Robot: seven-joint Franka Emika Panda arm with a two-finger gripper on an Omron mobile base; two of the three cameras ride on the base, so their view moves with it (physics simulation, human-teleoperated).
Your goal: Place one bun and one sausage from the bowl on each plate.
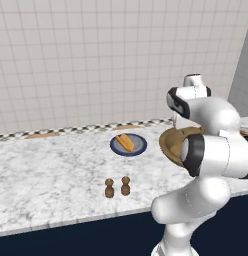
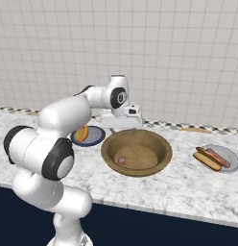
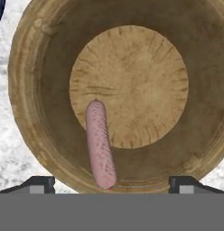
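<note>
gripper (image 3: 112, 185) wide open, holding nothing, poised over the bowl (image 3: 28, 90). one sausage (image 3: 100, 143) lies on the bowl's inner slope, its long axis running away from the tips, between the two fingers and slightly toward the left one. blue plate (image 2: 94, 139) has a bun only.

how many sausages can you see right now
2. One sausage lies alone in the wooden bowl, on the inner slope. The other rests beside a bun on the grey plate to the right. The dark blue plate shows a bun, no sausage visible there.
</note>
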